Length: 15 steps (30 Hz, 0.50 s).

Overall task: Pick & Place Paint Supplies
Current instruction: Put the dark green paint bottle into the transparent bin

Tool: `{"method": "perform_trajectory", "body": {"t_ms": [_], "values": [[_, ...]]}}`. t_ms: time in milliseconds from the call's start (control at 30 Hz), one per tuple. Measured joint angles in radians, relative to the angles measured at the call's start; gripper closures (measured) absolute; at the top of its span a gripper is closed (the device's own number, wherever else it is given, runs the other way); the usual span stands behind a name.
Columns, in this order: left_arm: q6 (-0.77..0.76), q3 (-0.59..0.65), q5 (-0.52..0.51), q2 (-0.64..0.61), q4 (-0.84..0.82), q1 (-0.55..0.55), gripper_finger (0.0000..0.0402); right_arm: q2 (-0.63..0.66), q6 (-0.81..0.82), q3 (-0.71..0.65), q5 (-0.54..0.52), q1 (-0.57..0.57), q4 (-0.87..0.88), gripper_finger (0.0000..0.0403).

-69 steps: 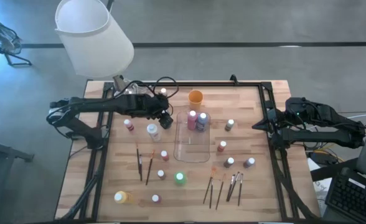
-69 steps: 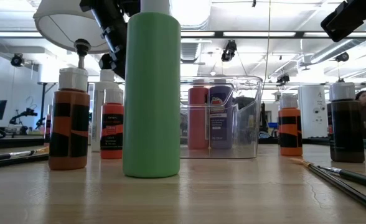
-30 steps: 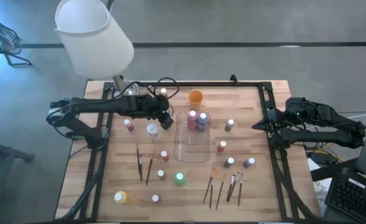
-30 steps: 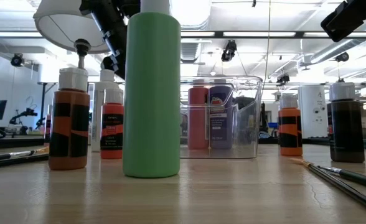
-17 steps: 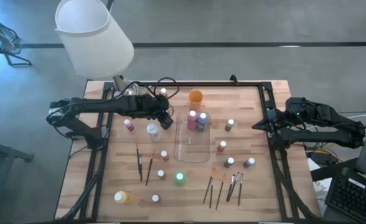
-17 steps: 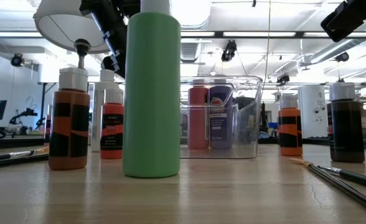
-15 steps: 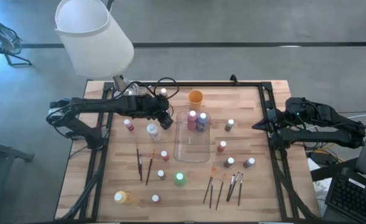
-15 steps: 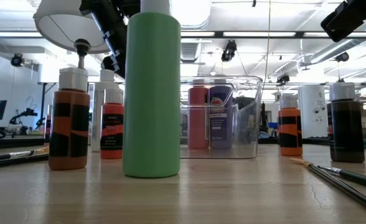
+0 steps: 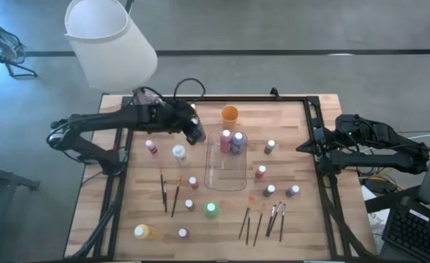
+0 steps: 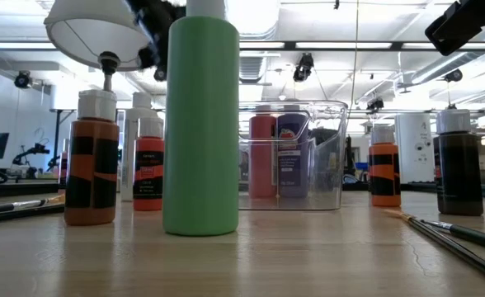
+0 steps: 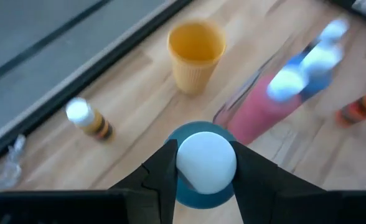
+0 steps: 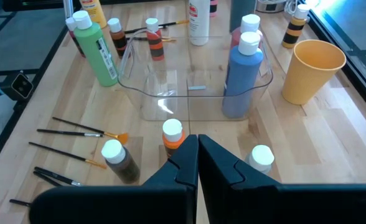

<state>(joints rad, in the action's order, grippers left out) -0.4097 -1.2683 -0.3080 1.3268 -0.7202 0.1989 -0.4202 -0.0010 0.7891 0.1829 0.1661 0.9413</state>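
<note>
The left gripper (image 11: 201,177), left of centre in the upper part of the high view, has its fingers clamped on the neck of a blue plastic paint bottle with a round white cap (image 11: 205,163); gripped just under the cap the bottle hangs tilted, which would call for straightening it before setting it down; in the high view the gripper (image 9: 194,131) sits just beside the left wall of the clear rectangular plastic tray (image 9: 225,177), so the bottle looks to be on its way there.

In the tray's upper end a pink bottle (image 9: 225,139) and a purple-labelled bottle (image 9: 238,140) stand close together, leaving the lower part of the tray free for more; the small orange cup (image 9: 229,114) stands just above the tray, outside it.

The other paint supplies lie scattered on the wooden table (image 9: 310,226): a white bottle (image 9: 178,153) just below the gripper, a green bottle (image 9: 211,210) below the tray, a yellow bottle (image 9: 143,231) at lower left, and a cluster of thin paintbrushes (image 9: 262,219) at lower right.

The right gripper (image 12: 198,149) waits at the right edge of the high view, fingers pressed together on nothing, well apart from the work.
</note>
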Motion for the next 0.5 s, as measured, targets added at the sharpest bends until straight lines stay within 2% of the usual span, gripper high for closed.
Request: {"method": "perform_trajectory", "body": {"t_ms": [367,500], "values": [[0.074,-0.276,0.005,-0.019,-0.101,-0.021,0.0275,0.0,0.0,0.0,0.0,0.0,0.0,0.0394],[0.076,-0.319,0.061,-0.019,-0.093,-0.025,0.0275,0.0,0.0,0.0,0.0,0.0,0.0,0.0394]]}}
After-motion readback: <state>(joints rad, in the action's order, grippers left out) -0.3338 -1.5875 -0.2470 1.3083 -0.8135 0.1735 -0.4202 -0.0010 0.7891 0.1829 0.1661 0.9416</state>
